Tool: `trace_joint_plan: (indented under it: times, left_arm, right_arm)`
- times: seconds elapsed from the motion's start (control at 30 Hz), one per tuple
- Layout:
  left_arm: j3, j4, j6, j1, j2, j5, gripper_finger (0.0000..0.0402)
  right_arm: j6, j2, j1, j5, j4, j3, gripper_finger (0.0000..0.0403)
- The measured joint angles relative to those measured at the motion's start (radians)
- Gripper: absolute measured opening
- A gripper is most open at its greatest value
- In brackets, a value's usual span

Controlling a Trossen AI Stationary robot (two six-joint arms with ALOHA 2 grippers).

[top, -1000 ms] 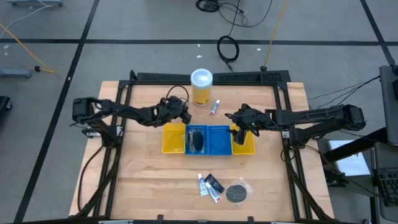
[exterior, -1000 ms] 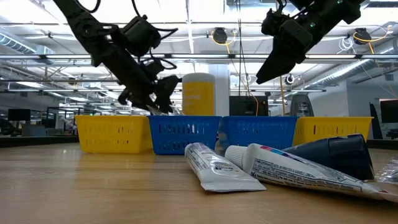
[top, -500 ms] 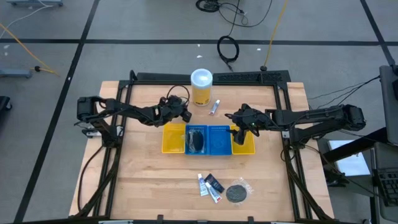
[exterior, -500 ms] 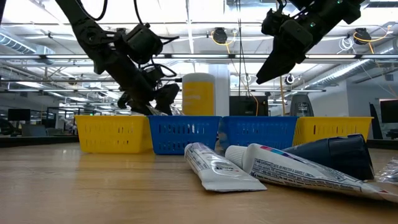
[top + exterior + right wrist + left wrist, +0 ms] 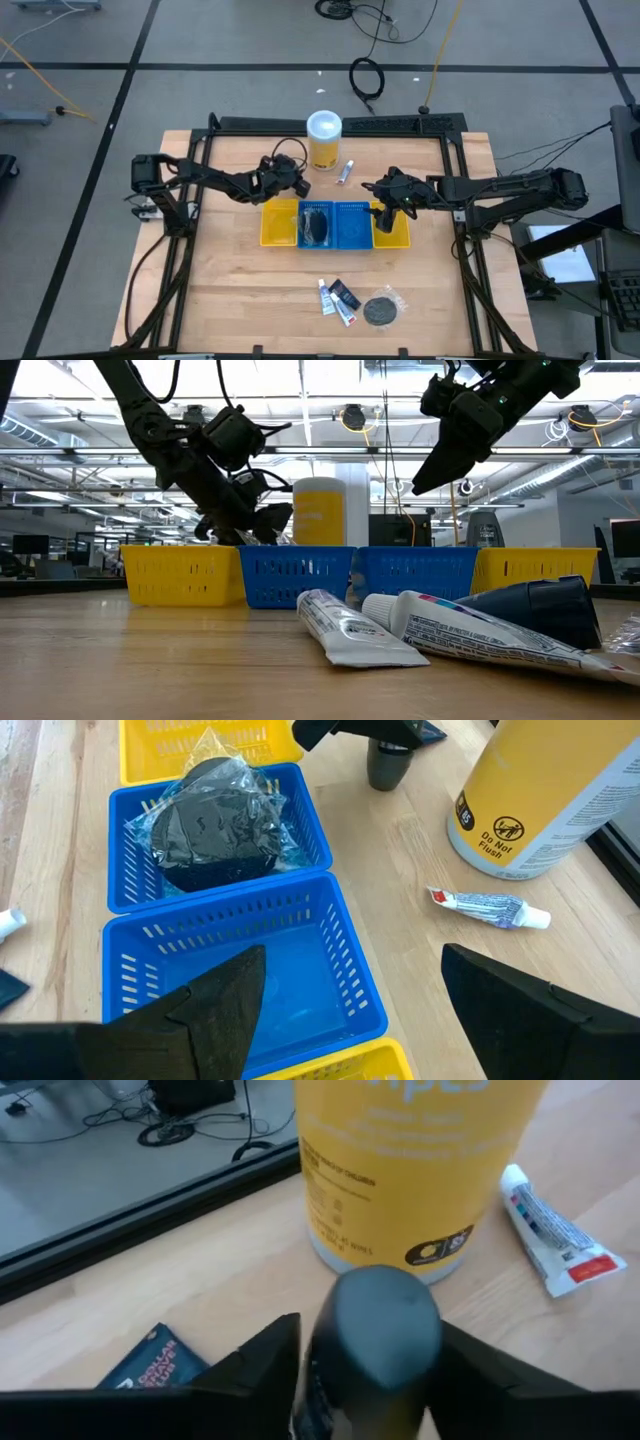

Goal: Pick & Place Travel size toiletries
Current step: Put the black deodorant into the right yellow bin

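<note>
Left pincer (image 5: 365,1370) lowered slightly, dark tube (image 5: 378,1342) between fingers.

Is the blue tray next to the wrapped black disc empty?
Yes, the blue tray beside the wrapped black disc shows only its bare floor.

The left gripper (image 5: 298,185) is hovering just behind the yellow tray (image 5: 277,224), with the yellow canister (image 5: 323,140) just beyond its fingers. The right gripper (image 5: 372,188) is hanging over the right-hand yellow tray, while a wrapped black disc (image 5: 314,224) is lying in the farther blue tray.
</note>
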Motion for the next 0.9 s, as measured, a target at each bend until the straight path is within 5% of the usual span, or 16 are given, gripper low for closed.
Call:
trace_joint_plan:
  times: [0.13,0.9]
  left_arm:
    - [0.000,0.009,0.014,0.001,-0.001,0.022,0.0117]
    - [0.007,-0.007,0.106,-0.023,-0.126,0.075,0.0117]
  right_arm:
    - [0.000,0.000,0.000,0.000,0.000,0.000,0.0293]
    - [0.000,0.000,0.000,0.000,-0.001,0.000,0.0293]
